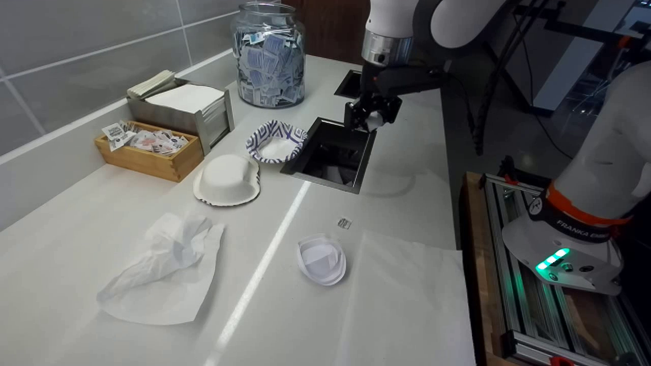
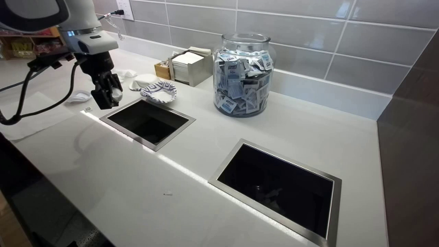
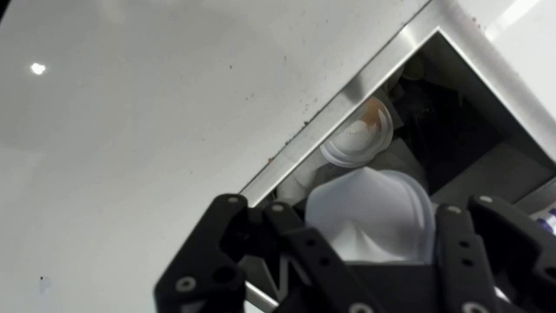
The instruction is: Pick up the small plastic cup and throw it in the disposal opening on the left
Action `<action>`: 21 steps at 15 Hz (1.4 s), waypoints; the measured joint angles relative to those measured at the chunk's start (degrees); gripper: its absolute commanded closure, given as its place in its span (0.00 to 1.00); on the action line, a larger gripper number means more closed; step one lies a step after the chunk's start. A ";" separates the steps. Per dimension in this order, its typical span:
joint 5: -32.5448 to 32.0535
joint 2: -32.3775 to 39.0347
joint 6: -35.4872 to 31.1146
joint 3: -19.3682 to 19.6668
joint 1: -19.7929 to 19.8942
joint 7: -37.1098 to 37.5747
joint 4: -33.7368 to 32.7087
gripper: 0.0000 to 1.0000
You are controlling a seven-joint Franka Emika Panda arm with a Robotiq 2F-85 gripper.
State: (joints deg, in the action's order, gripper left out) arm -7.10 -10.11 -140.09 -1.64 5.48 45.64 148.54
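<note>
My gripper (image 3: 367, 211) is shut on a small white plastic cup (image 3: 369, 213), which lies between both black fingers and looks dented. The cup also shows in both exterior views (image 1: 375, 121) (image 2: 117, 95) at the tips of the gripper (image 2: 110, 97). In the wrist view the cup is over the dark disposal opening, whose metal rim (image 3: 341, 107) runs diagonally behind it. In an exterior view the gripper is above the counter by the left corner of this opening's rim (image 2: 174, 134). The cup's lower part is hidden by the gripper.
A patterned bowl (image 1: 277, 142) and an overturned bowl (image 1: 226, 180) stand beside the opening. A glass jar (image 2: 242, 79), napkin holder (image 2: 190, 67) and another opening's rim (image 2: 291, 161) are on the counter. A round white item (image 1: 321, 259) and crumpled paper (image 1: 168, 264) lie there too.
</note>
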 measured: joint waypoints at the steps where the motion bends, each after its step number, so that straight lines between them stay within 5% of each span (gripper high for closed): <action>1: -1.03 0.53 -0.55 0.00 0.19 0.58 -0.78 0.64; 10: -6.73 6.52 -0.84 -0.03 0.10 3.76 -7.41 0.01; 21: -8.49 7.72 -0.25 -0.03 -1.60 9.02 -8.96 0.00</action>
State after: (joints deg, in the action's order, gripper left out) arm -15.60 -2.39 -140.35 -1.68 3.89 54.66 139.58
